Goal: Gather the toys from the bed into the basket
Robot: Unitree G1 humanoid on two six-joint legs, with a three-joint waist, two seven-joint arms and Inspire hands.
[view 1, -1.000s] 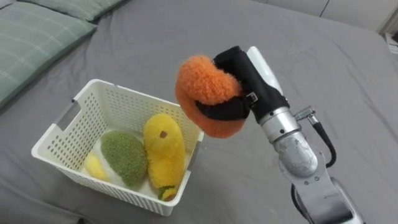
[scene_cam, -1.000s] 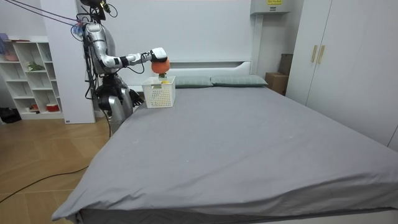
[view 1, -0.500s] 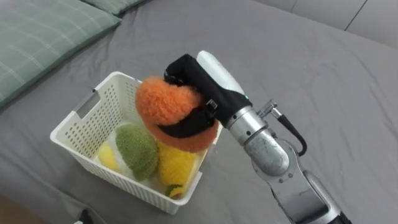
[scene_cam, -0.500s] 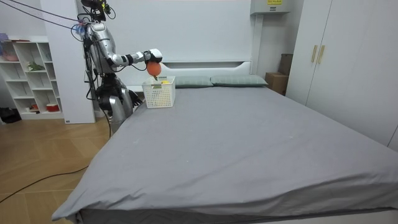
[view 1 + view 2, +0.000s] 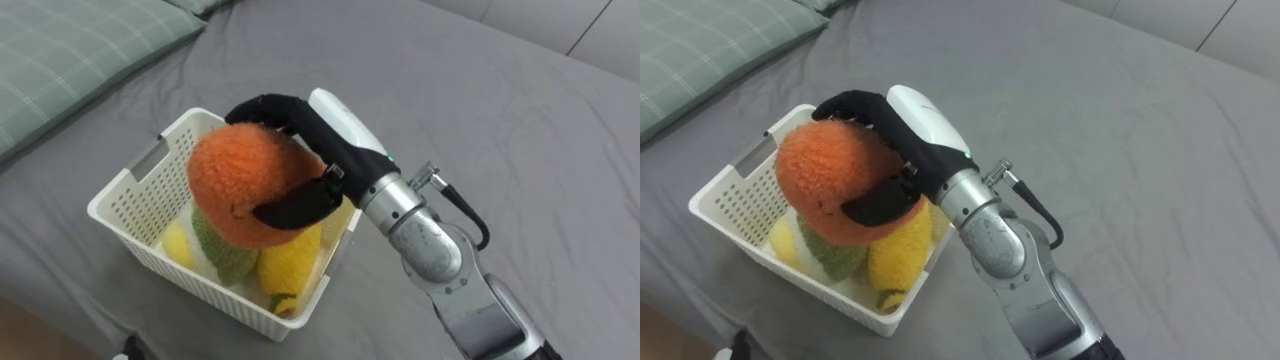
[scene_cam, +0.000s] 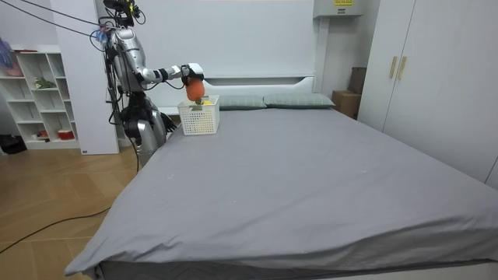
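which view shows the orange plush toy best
Left eye view: the orange plush toy is large, gripped by the right hand above the basket. Right eye view nearly matches; room view gives a tiny spot.

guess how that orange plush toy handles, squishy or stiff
Probably soft and light: the orange plush toy looks fuzzy and bulges around the right hand gripping it. Rounded, so it may roll off the toys in the basket.

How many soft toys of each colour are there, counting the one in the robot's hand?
Orange toy: 1, held in the right hand over the basket
Green toy: 1, in the basket
Yellow toy: 1, in the basket
Total: 3
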